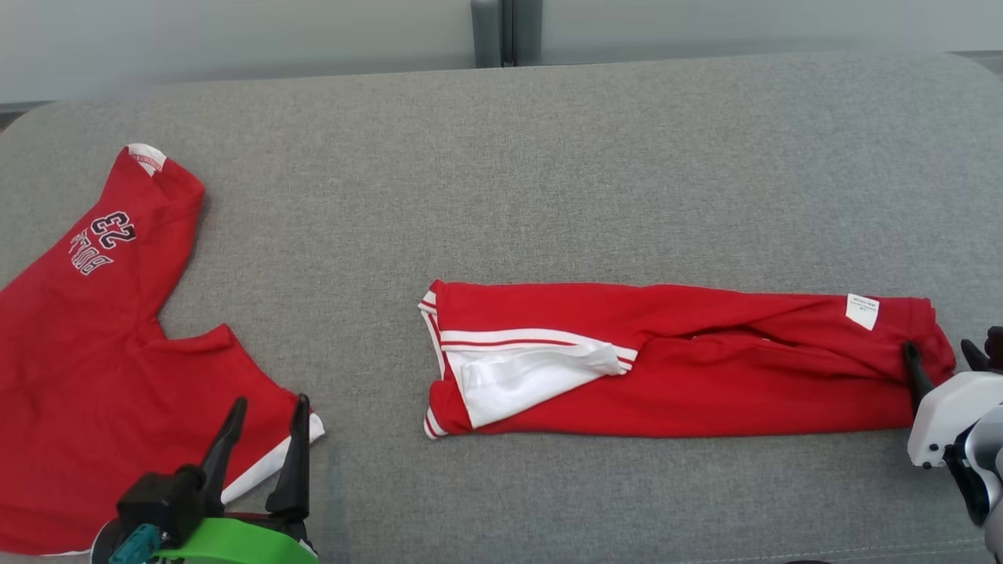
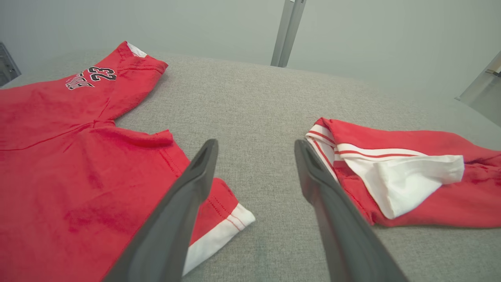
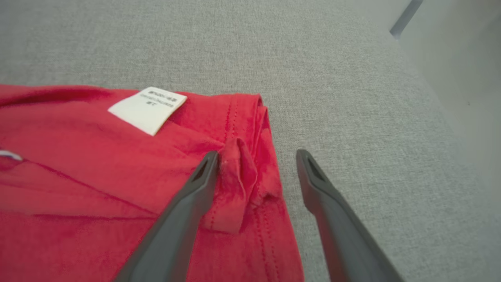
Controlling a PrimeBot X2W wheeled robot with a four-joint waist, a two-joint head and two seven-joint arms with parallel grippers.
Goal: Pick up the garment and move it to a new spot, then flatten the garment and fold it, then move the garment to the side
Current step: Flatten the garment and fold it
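Observation:
A red garment (image 1: 705,368) lies folded into a long band across the middle of the grey padded surface (image 1: 548,172). It has white stripes and a white panel at its left end and a white label (image 1: 862,311) near its right end. My right gripper (image 1: 944,359) stands open over that right end. In the right wrist view, a small raised pucker of the garment (image 3: 98,168) sits between the fingers of the right gripper (image 3: 257,156), beside the label (image 3: 148,109). My left gripper (image 1: 270,403) is open and holds nothing. It hovers over the hem corner of a red shirt (image 2: 58,164).
A second red shirt (image 1: 78,352) with a black "23" print lies spread at the far left, its white-trimmed hem under the left gripper (image 2: 255,145). A pale wall with a metal post (image 1: 505,31) runs behind the surface. Bare grey fabric stretches behind and in front of the garment.

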